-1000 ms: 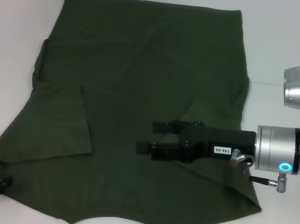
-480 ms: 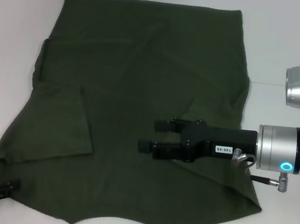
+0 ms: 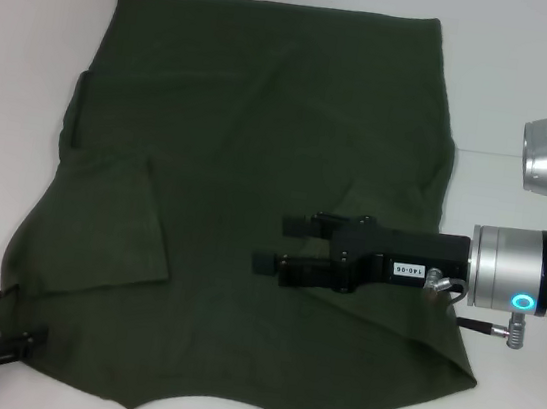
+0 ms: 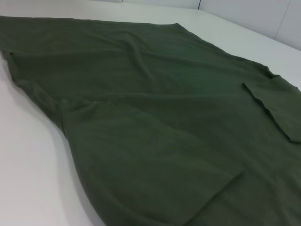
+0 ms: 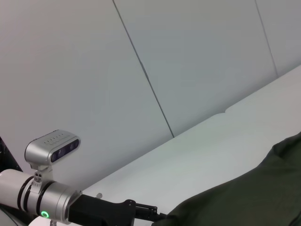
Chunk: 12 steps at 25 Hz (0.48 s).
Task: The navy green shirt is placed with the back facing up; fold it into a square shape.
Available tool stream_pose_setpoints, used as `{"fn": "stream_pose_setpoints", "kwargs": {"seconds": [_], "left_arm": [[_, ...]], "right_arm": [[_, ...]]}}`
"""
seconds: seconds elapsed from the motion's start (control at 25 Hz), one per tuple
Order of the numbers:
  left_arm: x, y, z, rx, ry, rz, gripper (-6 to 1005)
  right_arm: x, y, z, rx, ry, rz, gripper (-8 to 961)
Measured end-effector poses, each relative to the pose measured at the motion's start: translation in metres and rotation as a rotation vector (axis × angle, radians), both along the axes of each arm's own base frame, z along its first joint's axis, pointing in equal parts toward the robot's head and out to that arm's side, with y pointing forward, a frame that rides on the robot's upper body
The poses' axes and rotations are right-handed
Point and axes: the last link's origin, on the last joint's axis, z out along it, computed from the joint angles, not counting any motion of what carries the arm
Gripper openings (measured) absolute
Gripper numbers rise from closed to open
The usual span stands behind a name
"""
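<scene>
The navy green shirt [image 3: 261, 142] lies spread flat on the white table [image 3: 532, 77], plain side up, both short sleeves folded inward over the body. My right gripper [image 3: 277, 243] hovers over the shirt's right middle, pointing left, its fingers open with nothing between them. At the near left corner of the shirt, my left gripper [image 3: 4, 320] is open, with its fingertips at the cloth's edge. In the left wrist view the shirt [image 4: 150, 108] fills most of the picture. The right wrist view shows the shirt [image 5: 244, 197] low down, and the left arm [image 5: 51, 205] beyond it.
The folded left sleeve [image 3: 114, 229] forms a raised flap on the body. The shirt's hem [image 3: 279, 6] lies at the far side. Bare white table surrounds the cloth, and a pale wall [image 5: 141, 70] stands behind.
My left gripper has slid to the right, closer in on the shirt's near left corner. The right gripper has stayed almost still.
</scene>
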Motion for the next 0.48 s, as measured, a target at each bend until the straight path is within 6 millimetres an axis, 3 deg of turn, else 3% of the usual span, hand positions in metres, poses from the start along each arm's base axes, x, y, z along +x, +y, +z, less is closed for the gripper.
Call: {"fn": "stream_pose_setpoints", "kwargs": {"seconds": [0.24,0.48], "left_arm": [[0.002,0.004,-0.001,-0.013,0.001,-0.005,859],[0.005,0.011,-0.003,-0.055,0.013,0.005,584]], "right_arm": [[0.001,0.0,0.0,0.003,0.003,-0.005,929],[0.001,0.001,0.002,0.009,0.007,-0.006,928]]}}
